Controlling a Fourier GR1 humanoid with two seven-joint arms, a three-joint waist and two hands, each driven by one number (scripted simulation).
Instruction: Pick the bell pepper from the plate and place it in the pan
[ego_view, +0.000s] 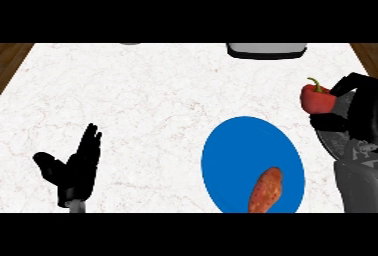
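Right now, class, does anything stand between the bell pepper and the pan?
Nothing visible does. The right hand holds the bell pepper to the right of the blue plate. Only bare counter lies between it and the pan at the far edge.

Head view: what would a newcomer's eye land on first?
The red bell pepper stands out at the right edge, held in the right hand. Next comes the big blue plate at lower right, with a sweet potato on its near part. The left hand rests open at lower left.
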